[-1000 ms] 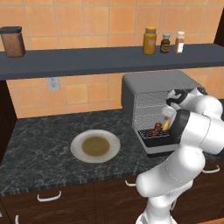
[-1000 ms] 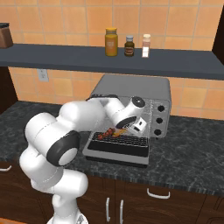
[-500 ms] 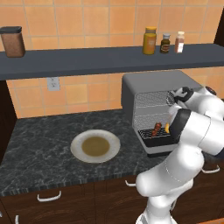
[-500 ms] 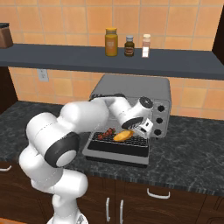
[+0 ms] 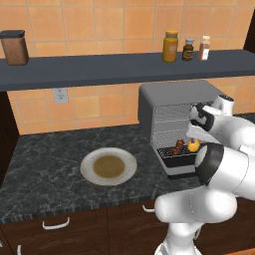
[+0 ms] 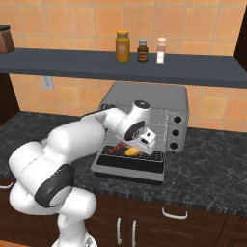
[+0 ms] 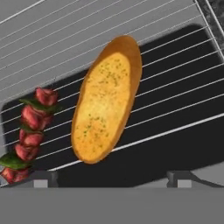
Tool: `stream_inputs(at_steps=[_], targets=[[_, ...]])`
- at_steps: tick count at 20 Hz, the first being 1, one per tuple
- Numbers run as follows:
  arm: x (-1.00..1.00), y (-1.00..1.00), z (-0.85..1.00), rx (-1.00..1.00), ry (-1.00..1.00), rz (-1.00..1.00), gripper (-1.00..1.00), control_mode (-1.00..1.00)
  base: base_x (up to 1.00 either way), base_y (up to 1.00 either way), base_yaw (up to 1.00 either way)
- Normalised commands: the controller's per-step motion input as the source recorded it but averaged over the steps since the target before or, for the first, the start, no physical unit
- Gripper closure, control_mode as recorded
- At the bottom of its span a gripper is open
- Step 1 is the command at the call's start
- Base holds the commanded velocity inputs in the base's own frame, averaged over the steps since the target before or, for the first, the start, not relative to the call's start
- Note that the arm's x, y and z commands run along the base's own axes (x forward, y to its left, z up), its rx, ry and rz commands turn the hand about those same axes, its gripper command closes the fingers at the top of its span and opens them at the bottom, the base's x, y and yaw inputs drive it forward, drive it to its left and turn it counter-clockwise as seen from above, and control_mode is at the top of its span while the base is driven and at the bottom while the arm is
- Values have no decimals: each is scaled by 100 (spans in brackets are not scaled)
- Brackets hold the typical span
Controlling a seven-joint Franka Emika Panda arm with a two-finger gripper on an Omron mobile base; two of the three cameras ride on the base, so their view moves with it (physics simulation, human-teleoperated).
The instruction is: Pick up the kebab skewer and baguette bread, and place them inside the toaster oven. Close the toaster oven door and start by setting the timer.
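you have the gripper [image 7: 112,175] spread open and empty at frame bottom, the baguette bread [image 7: 107,98] lying center on the wire rack [image 7: 175,100], the kebab skewer [image 7: 29,133] at its left.

- baguette [image 7: 107,100]: golden-orange, yellow speckled top, darker crust
- skewer [image 7: 29,131]: red-brown chunks, green bits between
- oven [image 6: 144,103]: grey metal, silver wire rack [image 7: 175,87]
- my arm [image 6: 77,144]: white, dark joints
- counter [image 5: 45,164]: black marble, grey veins
- plate [image 5: 108,166]: pale rim, brown centre
- wall [image 5: 99,20]: orange tiles
- shelf [image 5: 99,67]: dark grey
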Motion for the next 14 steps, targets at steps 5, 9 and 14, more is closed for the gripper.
stream_inputs(at_steps=[5,9,14], targets=[[-76,0,-24,-12,0,0,-100,-100,0,0,0],[-55,5,-32,-6,0,0,-100,-100,0,0,0],[0,2,-26,-2,0,0,-100,-100,0,0,0]])
